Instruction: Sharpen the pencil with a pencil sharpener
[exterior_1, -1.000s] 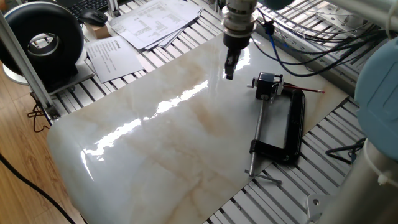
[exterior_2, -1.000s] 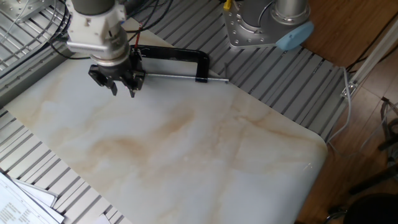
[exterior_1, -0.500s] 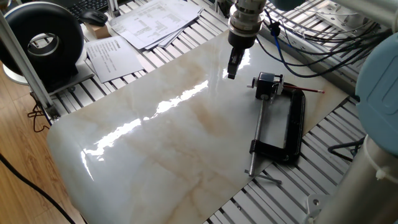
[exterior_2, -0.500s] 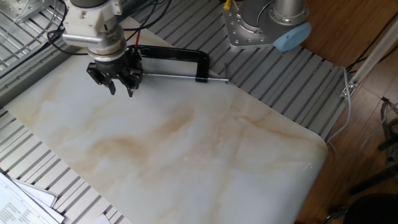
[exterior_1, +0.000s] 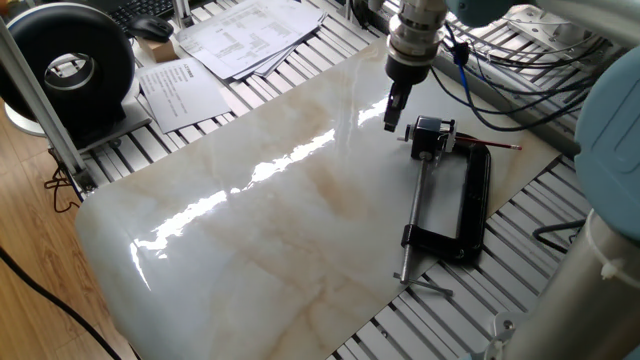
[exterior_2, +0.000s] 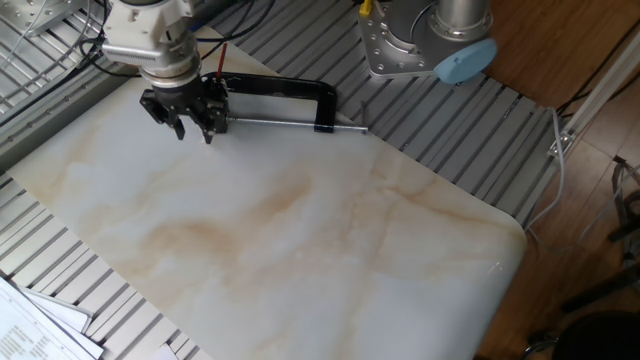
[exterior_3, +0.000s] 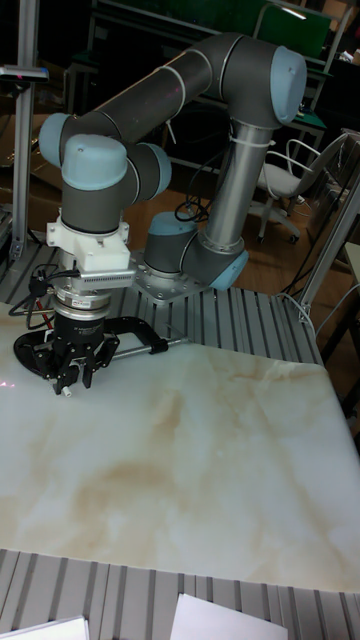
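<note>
The pencil sharpener (exterior_1: 430, 137), a small black-and-silver block, sits at the far end of the black clamp (exterior_1: 462, 205). Just behind it the thin red-brown pencil (exterior_1: 494, 146) lies across the clamp's end, free end pointing right. My gripper (exterior_1: 392, 114) hangs a little above the marble slab, just left of the sharpener, fingers pointing down. In the other fixed view the gripper (exterior_2: 194, 131) is open with nothing between its fingers, and it covers most of the sharpener. In the tall fixed view the gripper (exterior_3: 75, 382) is in front of the clamp (exterior_3: 140, 349).
The clamp's long steel screw rod (exterior_1: 414, 215) runs toward the slab's near edge. Papers (exterior_1: 245, 35) and a black round device (exterior_1: 75, 65) lie off the slab at the left. Cables (exterior_1: 500, 70) trail behind the gripper. The robot base (exterior_2: 425, 40) stands beyond the clamp.
The gripper has travelled across the slab toward the sharpener and clamp end, staying open at about the same height. The pencil, sharpener and clamp have not moved.
</note>
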